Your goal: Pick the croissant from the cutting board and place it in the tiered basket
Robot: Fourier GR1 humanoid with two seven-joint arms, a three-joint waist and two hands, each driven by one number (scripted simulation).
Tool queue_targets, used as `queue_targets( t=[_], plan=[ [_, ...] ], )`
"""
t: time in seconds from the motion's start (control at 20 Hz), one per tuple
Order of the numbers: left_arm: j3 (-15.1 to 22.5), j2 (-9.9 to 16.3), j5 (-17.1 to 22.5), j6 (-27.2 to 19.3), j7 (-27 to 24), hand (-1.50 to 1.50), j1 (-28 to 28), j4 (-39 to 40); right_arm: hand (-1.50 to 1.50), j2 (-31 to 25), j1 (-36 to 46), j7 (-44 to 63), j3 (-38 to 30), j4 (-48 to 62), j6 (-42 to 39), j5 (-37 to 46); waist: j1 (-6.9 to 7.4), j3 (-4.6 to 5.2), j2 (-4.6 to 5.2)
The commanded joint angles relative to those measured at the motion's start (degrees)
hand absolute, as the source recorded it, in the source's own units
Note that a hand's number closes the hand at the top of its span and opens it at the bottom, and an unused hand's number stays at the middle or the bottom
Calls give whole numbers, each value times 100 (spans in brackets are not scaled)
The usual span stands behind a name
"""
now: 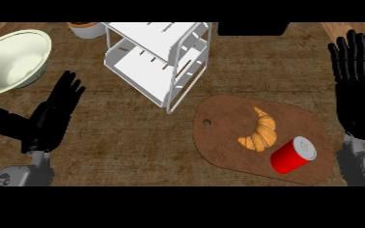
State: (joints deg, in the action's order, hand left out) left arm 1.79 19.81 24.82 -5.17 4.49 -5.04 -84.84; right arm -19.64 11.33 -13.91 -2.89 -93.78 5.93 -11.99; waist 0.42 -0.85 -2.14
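The croissant (260, 131) lies on the board (221, 145), just beside a red can (293, 156), its long axis running near-upright in view, tips curling left. The right hand (351, 84), open and empty at the right edge, is nearer; the croissant sits to its lower left. The left hand (53, 111) is open, empty. The basket (160, 58) stands upper left of the board.

the croissant (260, 131) is golden orange on a reddish-brown cutting board (228, 140); just beside the croissant stands a red can (292, 157) with a pale grey top. the tiered basket (160, 58) is white, the bowl (21, 58) cream-green, the counter (128, 140) mottled brown woodgrain. both hands, left (50, 113) and right (351, 84), are black.
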Motion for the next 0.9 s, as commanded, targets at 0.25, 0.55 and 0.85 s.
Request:
queue_targets(
  t=[0.25, 0.55, 0.85],
  plan=[
    [823, 58, -952, 277, -545, 0, -136, -174, -150, 1278, 136, 1417, -395, 1386, 2876, 860, 29, 99, 325],
    [1285, -401, -1270, 226, -581, 0, -372, 261, -150, 1934, 900, 840, 172, 2510, 5015, 1582, 79, 82, 270],
    [1179, -395, -1301, 321, -946, 0, -87, 527, -150, 1564, 1407, 3178, 1146, 2816, 5470, 3909, -64, 131, 174]
  ],
)
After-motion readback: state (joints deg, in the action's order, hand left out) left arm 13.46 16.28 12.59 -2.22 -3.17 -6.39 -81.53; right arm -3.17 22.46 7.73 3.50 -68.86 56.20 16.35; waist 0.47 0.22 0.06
